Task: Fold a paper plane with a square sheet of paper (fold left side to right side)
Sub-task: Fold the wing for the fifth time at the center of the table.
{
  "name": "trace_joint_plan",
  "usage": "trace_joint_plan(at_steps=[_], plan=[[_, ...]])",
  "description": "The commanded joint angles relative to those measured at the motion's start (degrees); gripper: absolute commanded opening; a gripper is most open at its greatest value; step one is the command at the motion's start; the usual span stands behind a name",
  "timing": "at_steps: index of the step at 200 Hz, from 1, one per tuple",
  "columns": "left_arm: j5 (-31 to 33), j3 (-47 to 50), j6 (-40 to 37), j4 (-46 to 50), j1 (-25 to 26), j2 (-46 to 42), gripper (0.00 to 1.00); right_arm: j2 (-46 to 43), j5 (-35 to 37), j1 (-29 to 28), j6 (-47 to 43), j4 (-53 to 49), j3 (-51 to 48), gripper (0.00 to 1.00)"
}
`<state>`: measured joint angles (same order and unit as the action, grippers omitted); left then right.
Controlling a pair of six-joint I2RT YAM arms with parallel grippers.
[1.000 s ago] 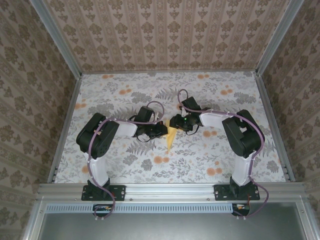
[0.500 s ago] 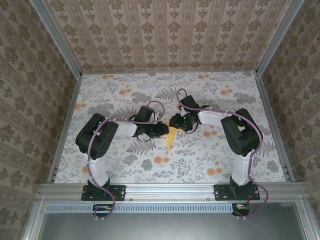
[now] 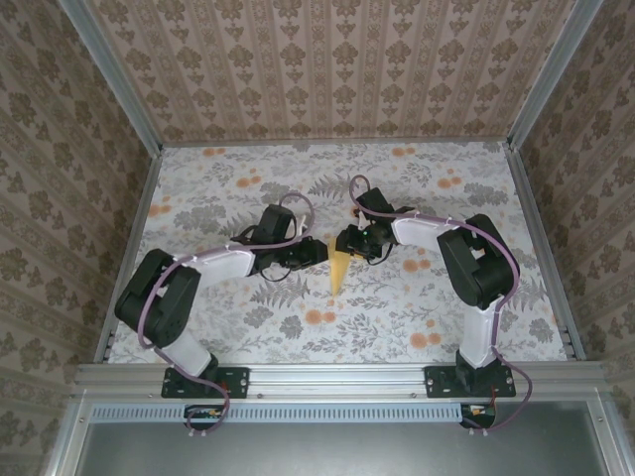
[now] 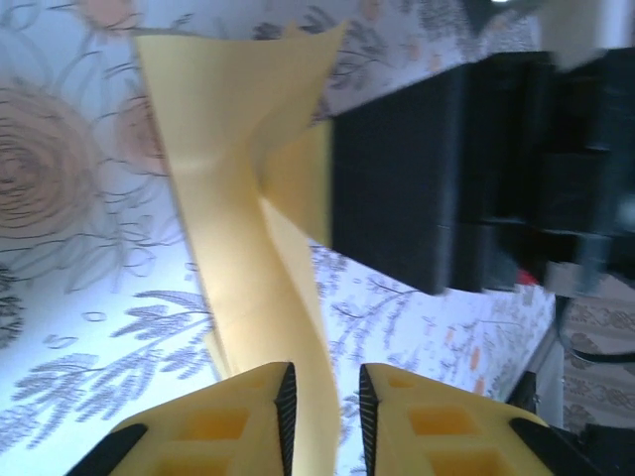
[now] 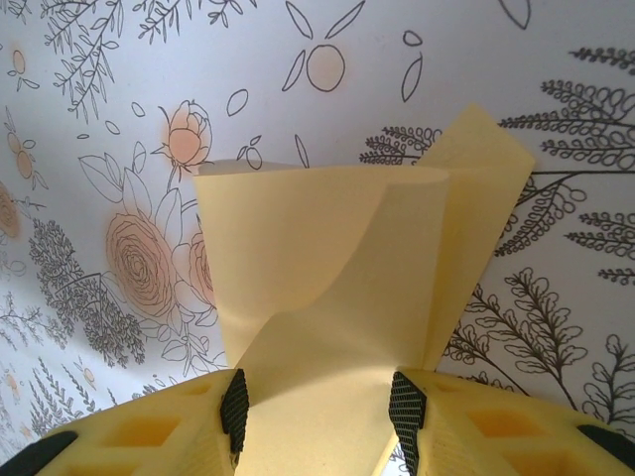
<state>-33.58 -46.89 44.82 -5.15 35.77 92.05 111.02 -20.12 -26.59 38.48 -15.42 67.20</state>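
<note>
the left gripper (image 3: 317,254) sits left of the table's middle, over the flowered cloth (image 3: 228,188), its tip just beside the wide end of the paper plane (image 3: 339,271). in the left wrist view its jaws (image 4: 325,387) stand a narrow gap apart, with a strip of the yellow paper (image 4: 233,178) running loosely between them, not pinched. the plane lies at the middle, sharp tip toward the arm bases. on its right, the right gripper (image 3: 349,244) meets the wide end. the right wrist view shows the pads (image 5: 236,405) about half apart, the raised, curled paper (image 5: 327,248) lying between them, not gripped.
</note>
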Motion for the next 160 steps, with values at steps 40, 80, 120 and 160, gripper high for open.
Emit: trace_joint_plan(at_steps=[40, 80, 120, 160], plan=[[-4.9, -2.3, 3.2, -1.7, 7.5, 1.9, 0.21, 3.7, 4.5, -0.6, -1.0, -5.0, -0.6, 0.48], [-4.5, -4.5, 4.0, -3.7, 8.9, 6.7, 0.22, 3.7, 4.5, -0.8, -1.2, -5.3, -0.4, 0.48], [-0.4, -7.1, 0.1, 2.8, 8.9, 8.8, 0.24, 3.7, 4.5, -0.8, -1.3, -5.6, -0.3, 0.48], [1.5, -7.0, -1.3, 5.6, 8.6, 10.3, 0.24, 3.5, 5.0, -0.8, -1.7, -6.3, -0.1, 0.48]])
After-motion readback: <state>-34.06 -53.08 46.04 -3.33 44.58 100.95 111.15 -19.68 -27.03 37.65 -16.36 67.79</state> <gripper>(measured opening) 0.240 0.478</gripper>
